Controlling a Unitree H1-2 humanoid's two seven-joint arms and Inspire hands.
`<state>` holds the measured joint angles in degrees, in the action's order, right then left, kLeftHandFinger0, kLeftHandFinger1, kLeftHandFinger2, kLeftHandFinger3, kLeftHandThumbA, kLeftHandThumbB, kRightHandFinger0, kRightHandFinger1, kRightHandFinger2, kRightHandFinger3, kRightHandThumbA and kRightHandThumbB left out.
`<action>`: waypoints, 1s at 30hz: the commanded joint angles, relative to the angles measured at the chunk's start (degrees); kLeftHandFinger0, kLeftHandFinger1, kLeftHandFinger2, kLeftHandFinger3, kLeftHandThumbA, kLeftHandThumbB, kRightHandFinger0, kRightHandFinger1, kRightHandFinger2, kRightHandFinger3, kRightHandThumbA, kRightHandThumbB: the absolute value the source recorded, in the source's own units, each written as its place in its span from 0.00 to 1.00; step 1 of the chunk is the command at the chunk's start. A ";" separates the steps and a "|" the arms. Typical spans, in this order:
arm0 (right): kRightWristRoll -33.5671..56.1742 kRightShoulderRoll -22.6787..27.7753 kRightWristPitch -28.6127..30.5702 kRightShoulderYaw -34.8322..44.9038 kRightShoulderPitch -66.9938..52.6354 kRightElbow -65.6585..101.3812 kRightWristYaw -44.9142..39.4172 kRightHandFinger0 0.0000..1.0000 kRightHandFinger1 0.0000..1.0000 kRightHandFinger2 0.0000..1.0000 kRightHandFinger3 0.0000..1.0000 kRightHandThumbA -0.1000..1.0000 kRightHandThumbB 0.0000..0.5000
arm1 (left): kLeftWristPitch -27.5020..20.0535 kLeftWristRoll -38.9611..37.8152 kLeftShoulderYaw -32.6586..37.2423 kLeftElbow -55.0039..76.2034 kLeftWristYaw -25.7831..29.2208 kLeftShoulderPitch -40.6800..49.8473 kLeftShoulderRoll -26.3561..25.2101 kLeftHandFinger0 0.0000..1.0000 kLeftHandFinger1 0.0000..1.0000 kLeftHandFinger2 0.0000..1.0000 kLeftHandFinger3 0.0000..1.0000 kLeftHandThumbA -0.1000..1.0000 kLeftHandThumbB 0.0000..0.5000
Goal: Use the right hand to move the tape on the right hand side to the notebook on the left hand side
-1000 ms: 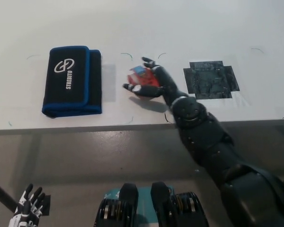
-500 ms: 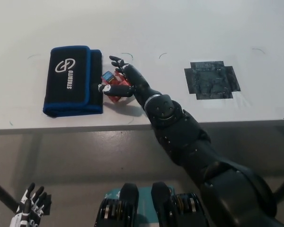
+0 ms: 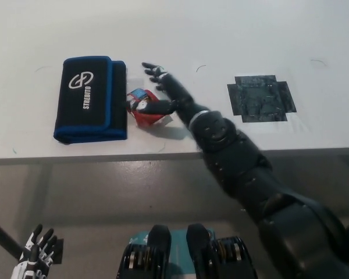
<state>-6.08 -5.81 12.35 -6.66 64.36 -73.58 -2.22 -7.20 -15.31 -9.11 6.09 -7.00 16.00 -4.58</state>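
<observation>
Tape lies on the white surface, red with a blue patch on top, just right of the notebook and not on it. Right hand sits over and right of the tape; fingers are spread wide, the upper ones stretched past the tape toward the notebook's top right corner, the thumb reaching across over the tape to its left side. No closed grip on the tape visible. Notebook is black with blue trim, white round logo and white lettering that reads roughly "STREDITO", running sideways. Print on the tape is too small to read. Black taped patch sits well right on the surface. Left hand rests low at bottom left, below the surface edge, fingers apart, holding nothing.
</observation>
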 commanded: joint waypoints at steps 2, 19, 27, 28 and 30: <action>1.00 5.02 5.14 0.98 3.82 2.10 -2.35 1.00 1.00 1.00 1.00 0.91 0.32 | -0.81 -0.49 -0.33 1.73 -0.36 0.43 -0.83 1.00 1.00 1.00 1.00 0.85 0.58; 5.98 21.66 -7.84 7.58 -17.41 45.63 -7.56 1.00 1.00 1.00 1.00 0.86 0.35 | -0.56 -0.79 -0.69 1.18 -0.55 0.47 -1.43 1.00 1.00 1.00 1.00 0.84 0.59; 2.91 24.99 -7.07 8.65 -42.18 78.01 -6.05 1.00 1.00 1.00 1.00 0.91 0.28 | -1.05 -0.39 -1.00 0.57 -0.23 -0.92 -1.70 1.00 1.00 1.00 1.00 0.85 0.59; 2.82 24.68 -7.35 8.59 -45.52 81.18 -5.91 1.00 1.00 1.00 1.00 0.91 0.29 | -1.26 -0.52 -1.18 0.61 -0.39 -0.69 -1.96 1.00 1.00 1.00 1.00 0.85 0.59; 3.51 24.39 -5.76 8.60 -50.66 84.72 -5.84 1.00 1.00 1.00 1.00 0.89 0.31 | -1.52 -0.29 -1.29 0.76 -0.09 -0.87 -1.77 1.00 1.00 1.00 1.00 0.86 0.56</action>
<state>-4.32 14.40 7.66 -0.97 30.86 -22.47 -6.15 -7.17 -15.41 -9.37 5.48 -7.00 15.92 -4.88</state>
